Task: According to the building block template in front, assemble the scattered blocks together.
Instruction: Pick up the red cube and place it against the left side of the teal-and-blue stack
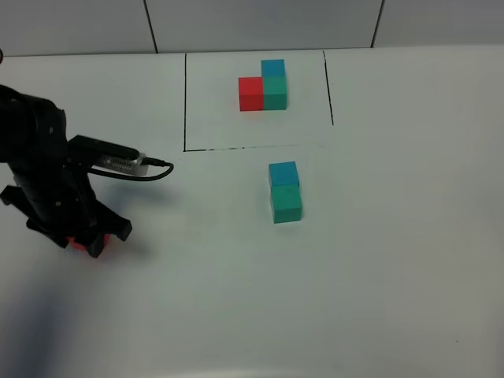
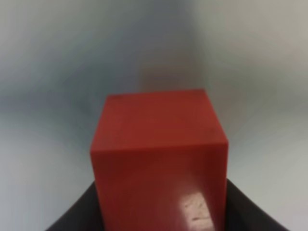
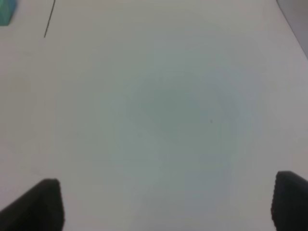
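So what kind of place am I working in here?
Most likely a lab test bench rather than a home or shop: a plain white table with black lines drawn around the building block template, a few loose cubes, and a white panelled wall behind.

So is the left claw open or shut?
Shut. The left gripper is closed on the red block, which fills its wrist view between the dark fingertips.

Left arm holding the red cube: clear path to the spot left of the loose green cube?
Probably yes. The left end effector is shut on the red cube, and only bare table lies between it and the loose green cube.
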Controlling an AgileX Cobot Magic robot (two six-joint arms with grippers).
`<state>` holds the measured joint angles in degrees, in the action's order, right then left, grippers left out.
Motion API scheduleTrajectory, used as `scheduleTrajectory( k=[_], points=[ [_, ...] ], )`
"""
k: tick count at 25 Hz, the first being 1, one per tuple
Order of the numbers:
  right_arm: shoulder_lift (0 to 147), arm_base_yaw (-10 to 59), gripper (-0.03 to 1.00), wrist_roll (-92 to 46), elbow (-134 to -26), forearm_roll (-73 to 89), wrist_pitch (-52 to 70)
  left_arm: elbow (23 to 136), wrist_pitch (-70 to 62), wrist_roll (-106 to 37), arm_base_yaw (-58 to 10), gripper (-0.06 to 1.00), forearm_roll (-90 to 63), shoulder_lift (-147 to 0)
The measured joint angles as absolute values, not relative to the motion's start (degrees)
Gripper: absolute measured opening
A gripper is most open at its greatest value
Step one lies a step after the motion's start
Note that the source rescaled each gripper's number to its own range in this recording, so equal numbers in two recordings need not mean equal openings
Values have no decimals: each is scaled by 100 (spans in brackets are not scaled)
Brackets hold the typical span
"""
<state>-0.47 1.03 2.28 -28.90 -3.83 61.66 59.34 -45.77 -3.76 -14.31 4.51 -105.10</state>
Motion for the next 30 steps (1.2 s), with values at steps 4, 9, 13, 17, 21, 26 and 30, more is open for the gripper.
scheduleTrajectory(
  k=[4, 9, 13, 17, 21, 26, 30],
  points=[
    [-47, 103, 85, 228, -2890, -383, 6166, 6479, -4571, -2239, -1834, 0, 186, -10510],
    [-47, 103, 85, 228, -2890, -383, 6166, 7224, -4786, -3905, -2440, 0, -204, -10758],
    [-47, 103, 85, 228, -2890, -383, 6166, 7811, -4962, -4438, -2748, 0, -209, -11275],
    [-47, 103, 85, 228, -2890, -383, 6166, 8308, -5016, -4543, -3043, 0, -209, -11811],
    [-47, 103, 85, 228, -2890, -383, 6166, 8743, -5224, -4549, -3285, 0, -127, -12229],
    [-47, 103, 85, 228, -2890, -383, 6166, 9235, -5516, -4395, -3516, 0, 305, -12560],
    [-47, 103, 85, 228, -2890, -383, 6166, 9558, -5610, -4405, -3611, 0, 400, -12743]
  ],
)
